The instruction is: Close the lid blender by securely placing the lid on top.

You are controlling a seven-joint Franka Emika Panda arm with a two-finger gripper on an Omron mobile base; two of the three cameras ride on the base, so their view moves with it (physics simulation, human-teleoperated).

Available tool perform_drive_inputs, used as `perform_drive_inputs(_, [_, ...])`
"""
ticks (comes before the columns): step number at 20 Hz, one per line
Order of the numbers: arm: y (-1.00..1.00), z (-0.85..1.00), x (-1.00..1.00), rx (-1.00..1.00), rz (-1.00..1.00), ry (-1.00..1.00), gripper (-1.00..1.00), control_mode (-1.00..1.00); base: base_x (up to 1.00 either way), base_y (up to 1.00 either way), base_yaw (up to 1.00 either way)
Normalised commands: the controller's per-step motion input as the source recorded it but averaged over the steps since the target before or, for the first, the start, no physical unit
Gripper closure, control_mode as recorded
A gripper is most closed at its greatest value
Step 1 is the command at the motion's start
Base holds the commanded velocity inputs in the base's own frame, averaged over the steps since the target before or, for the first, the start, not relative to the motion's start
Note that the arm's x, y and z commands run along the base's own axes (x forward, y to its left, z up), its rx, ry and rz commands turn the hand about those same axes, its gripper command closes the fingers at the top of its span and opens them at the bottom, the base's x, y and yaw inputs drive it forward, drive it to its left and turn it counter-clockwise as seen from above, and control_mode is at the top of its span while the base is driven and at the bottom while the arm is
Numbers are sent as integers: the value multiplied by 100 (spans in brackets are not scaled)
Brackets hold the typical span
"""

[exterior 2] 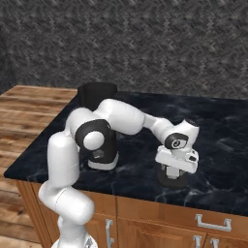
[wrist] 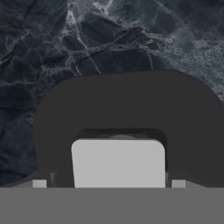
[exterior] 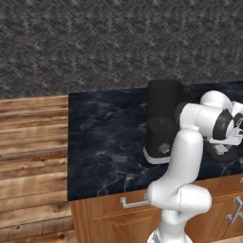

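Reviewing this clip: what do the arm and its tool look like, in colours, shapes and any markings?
The arm is built of glossy white, rounded tubular links with bulbous elbows. Its joints are dark grey bands, and round grey caps sit on the joint ends. The wrist ends in a flat white block that carries the tool, whose lower parts look dark. No cables, labels or markings can be made out.

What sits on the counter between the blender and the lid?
Nothing: in the right base view, bare dark marble counter separates the blender from the lid; the arm merely passes above it.
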Motion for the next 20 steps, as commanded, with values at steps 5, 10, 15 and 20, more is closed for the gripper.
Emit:
perform_drive_inputs(5, [0, -40, -2, -10, 0, -1, -100, -100, 0, 0, 0])
perform_drive_inputs(10, [24, -52, -13, -9, 0, 0, -100, -100, 0, 0, 0])
perform_drive_inputs(15, [44, -55, -23, -4, 0, 0, 100, -100, 0, 0, 0])
perform_drive_inputs(20, [26, -6, -8, 0, 0, 0, 100, -100, 0, 0, 0])
